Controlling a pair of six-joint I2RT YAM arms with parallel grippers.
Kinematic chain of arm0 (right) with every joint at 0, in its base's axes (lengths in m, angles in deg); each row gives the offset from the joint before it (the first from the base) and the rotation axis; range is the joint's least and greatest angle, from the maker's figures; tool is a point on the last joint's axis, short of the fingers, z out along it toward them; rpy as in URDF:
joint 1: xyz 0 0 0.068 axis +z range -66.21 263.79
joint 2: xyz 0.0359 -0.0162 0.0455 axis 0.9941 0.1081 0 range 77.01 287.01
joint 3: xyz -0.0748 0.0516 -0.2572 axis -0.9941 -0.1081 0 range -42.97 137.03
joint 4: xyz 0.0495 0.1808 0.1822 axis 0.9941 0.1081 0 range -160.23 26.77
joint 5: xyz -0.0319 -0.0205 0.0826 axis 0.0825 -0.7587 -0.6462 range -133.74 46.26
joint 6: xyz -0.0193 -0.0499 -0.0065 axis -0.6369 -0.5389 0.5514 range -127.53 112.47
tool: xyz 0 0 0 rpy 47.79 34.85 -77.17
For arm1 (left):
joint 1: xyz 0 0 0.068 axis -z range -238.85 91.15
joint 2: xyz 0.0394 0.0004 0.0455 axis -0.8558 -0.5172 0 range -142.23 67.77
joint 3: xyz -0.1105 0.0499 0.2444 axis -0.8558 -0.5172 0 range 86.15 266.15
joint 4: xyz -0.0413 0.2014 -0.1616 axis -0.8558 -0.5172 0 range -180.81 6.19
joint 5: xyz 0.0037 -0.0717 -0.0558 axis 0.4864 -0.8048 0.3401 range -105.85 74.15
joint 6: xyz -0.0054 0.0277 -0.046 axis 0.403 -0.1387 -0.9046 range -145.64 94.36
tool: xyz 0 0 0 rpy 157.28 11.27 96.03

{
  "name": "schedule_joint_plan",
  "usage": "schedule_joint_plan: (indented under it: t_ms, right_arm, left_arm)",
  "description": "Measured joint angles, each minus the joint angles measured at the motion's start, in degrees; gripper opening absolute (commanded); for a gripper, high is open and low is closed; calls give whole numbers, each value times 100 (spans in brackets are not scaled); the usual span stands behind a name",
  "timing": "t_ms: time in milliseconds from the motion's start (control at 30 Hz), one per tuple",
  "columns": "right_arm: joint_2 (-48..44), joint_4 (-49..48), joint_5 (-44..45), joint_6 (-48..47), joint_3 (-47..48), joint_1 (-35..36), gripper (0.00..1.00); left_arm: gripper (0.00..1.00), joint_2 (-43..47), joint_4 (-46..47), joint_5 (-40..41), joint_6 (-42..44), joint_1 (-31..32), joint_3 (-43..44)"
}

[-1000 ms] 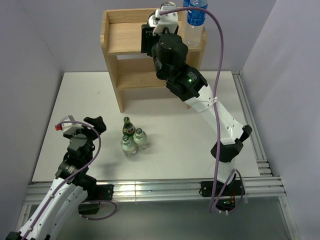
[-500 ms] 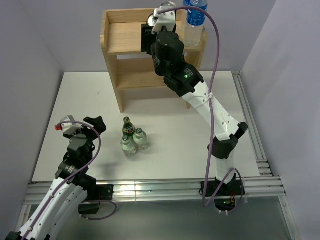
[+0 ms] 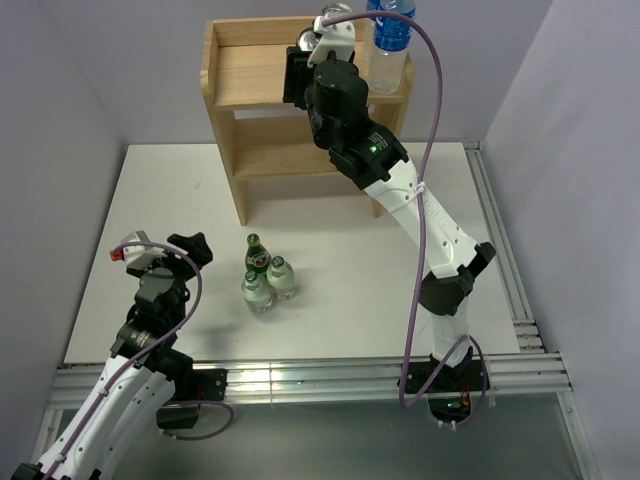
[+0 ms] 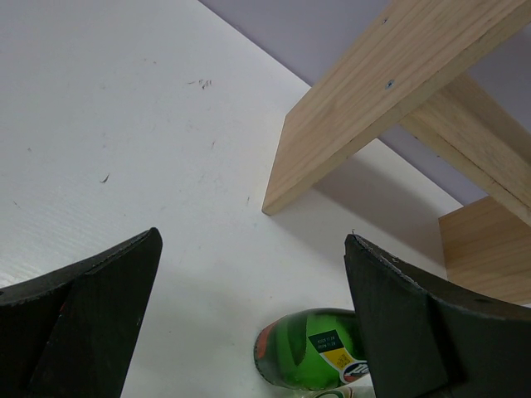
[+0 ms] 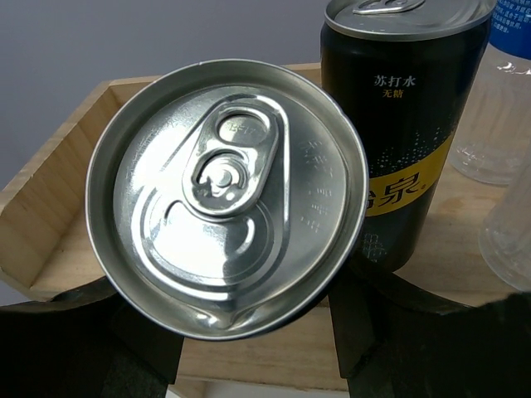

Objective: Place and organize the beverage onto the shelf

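Right hand (image 3: 322, 38) pinching silver-top can (image 5: 228, 195), up over top board of shelf (image 3: 250, 75). Arm reached bit deeper in over last second. Can now near black can (image 5: 398, 141), water bottle (image 3: 390, 45) at far right. Looks almost ready to set down. Left hand (image 3: 190, 247) spread wide, not moved, low over desk (image 3: 160, 200). Green bottle (image 3: 256, 252) and two small clear bottles (image 3: 282, 277) wait there, well apart from shelf.
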Motion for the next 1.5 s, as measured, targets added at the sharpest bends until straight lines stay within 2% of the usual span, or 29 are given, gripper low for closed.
schedule_joint_plan:
  t_ms: [267,400,467,600,667,700,800,867,933,1500]
  right_arm:
    - [105,-7,-96,129,2,-31,2]
    - [109,-15,-109,153,0,-37,18]
    - [109,-15,-120,160,2,-37,23]
    - [127,-44,-131,175,2,-42,50]
    - [133,-68,-138,181,2,-44,56]
    - [136,-72,-144,190,2,-44,62]
    - [140,-74,-149,203,2,-46,72]
    - [146,-98,-170,219,2,-46,73]
    - [164,-155,-175,236,2,-46,81]
    - [348,-260,-214,299,-9,-111,82]
  left_arm:
    - [99,0,0,0,0,0,0]
    - [99,0,0,0,0,0,0]
    - [99,0,0,0,0,0,0]
    - [99,0,0,0,2,0,0]
    - [99,0,0,0,0,0,0]
    - [99,0,0,0,0,0,0]
    - [99,0,0,0,0,0,0]
    - [99,0,0,0,2,0,0]
    - [99,0,0,0,0,0,0]
    - [99,7,-2,-2,0,0,0]
